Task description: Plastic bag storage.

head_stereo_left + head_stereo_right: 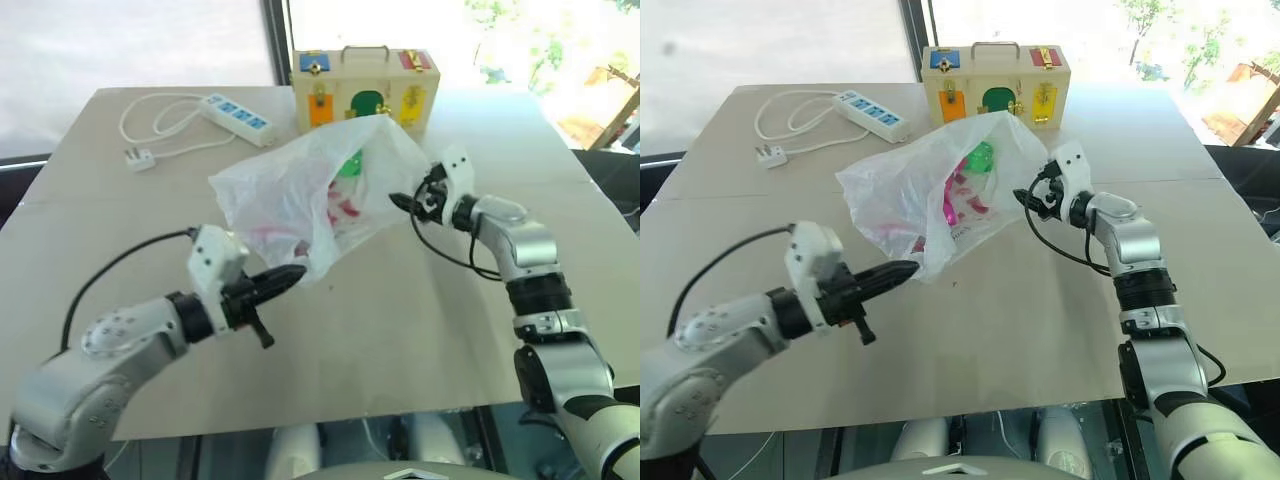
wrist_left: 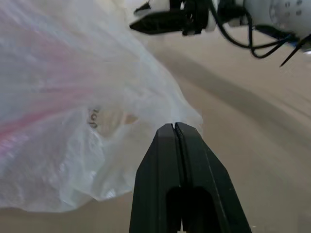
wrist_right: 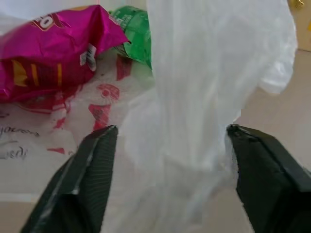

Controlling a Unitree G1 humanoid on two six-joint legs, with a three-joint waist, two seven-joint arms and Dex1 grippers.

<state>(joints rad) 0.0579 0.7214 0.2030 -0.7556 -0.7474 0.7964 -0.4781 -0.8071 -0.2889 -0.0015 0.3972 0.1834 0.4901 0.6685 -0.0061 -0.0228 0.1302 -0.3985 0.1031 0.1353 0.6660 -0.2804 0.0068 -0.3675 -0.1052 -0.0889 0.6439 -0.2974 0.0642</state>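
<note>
Two grippers on your plastic bag (image 1: 300, 195): left gripper (image 1: 292, 276) shut and empty at 6 o'clock edge, right gripper (image 3: 170, 155) spread astride 3 o'clock fold

Robot test room: table (image 1: 420, 330) with power strip (image 1: 236, 114), latch toy box (image 1: 365, 88)

Pale desk (image 1: 400, 330) and what lies on it

Plastic bag (image 1: 300, 190) rests at centre; white power strip (image 1: 236, 116) with coiled cord at eleven o'clock; wooden latch box (image 1: 365, 88) stands at twelve o'clock, far edge.
</note>
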